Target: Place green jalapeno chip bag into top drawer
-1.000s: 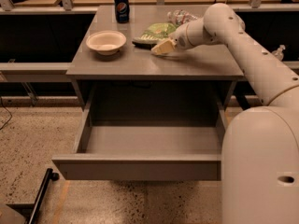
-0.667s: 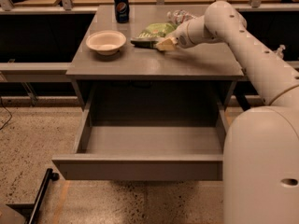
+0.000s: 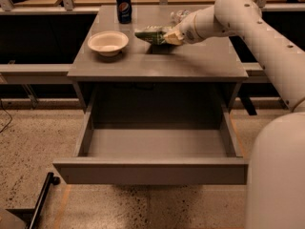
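Observation:
The green jalapeno chip bag (image 3: 150, 34) hangs a little above the grey table top (image 3: 157, 63), with its shadow under it. My gripper (image 3: 172, 36) is shut on the bag's right end and reaches in from the right on the white arm. The top drawer (image 3: 150, 171) is pulled open below the table's front edge. Its inside shows nothing in it.
A white bowl (image 3: 108, 42) sits on the table's left side. A dark blue soda can (image 3: 124, 6) stands at the back. A clear plastic bottle (image 3: 179, 15) lies behind my gripper. My white base (image 3: 279, 175) fills the lower right, beside the drawer.
My gripper has closed on the chip bag and lifted it off the table. The bowl, can and drawer have not moved.

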Robot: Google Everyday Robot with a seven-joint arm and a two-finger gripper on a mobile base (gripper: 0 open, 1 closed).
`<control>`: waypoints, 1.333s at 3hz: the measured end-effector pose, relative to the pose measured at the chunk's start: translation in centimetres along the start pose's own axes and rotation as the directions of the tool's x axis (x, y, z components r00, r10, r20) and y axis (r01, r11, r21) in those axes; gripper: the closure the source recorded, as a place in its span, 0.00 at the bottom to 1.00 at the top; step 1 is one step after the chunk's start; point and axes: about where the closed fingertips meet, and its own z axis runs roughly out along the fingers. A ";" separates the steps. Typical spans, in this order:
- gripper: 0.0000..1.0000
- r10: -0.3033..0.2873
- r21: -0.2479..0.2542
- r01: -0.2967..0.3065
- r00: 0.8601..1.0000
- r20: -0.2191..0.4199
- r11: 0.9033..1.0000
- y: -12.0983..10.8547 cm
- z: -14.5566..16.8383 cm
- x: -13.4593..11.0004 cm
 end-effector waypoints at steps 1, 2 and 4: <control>1.00 -0.058 -0.058 0.059 0.998 0.010 0.997 3.1 -3.8 -1.3; 1.00 -0.101 -0.155 0.102 0.995 0.013 0.983 8.0 -8.6 -2.1; 1.00 -0.110 -0.399 0.099 0.994 -0.006 0.912 17.9 -16.4 -0.6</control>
